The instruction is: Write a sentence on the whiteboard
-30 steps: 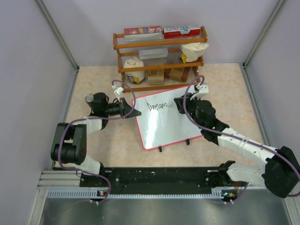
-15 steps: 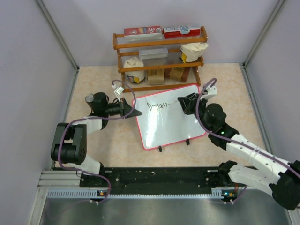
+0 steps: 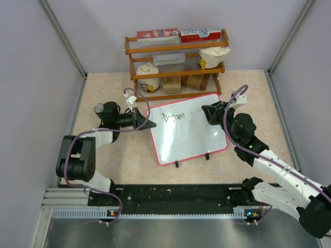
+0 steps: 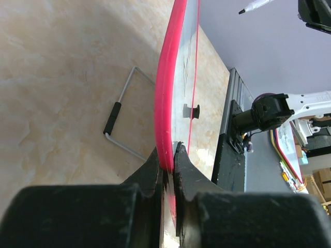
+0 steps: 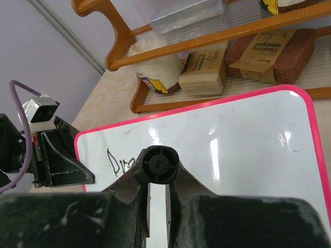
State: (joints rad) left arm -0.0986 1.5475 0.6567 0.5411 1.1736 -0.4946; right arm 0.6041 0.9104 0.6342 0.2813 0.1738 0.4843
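Standing before the arms, the whiteboard (image 3: pixel 189 135) has its left edge pinched tight in the left gripper (image 4: pixel 168 155). The right gripper (image 3: pixel 209 111), clamped round a marker (image 5: pixel 156 164), hangs over its far right part, beside the sentence (image 3: pixel 173 117), "Dream".

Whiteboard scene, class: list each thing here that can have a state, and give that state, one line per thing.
Whiteboard: left edge gripped, surface mostly blank.
Sentence: unfinished, only "Dream" written.
Marker: uncapped, tip off the board.
Left end effector: shut on the whiteboard's red frame.
Right end effector: shut on the marker.
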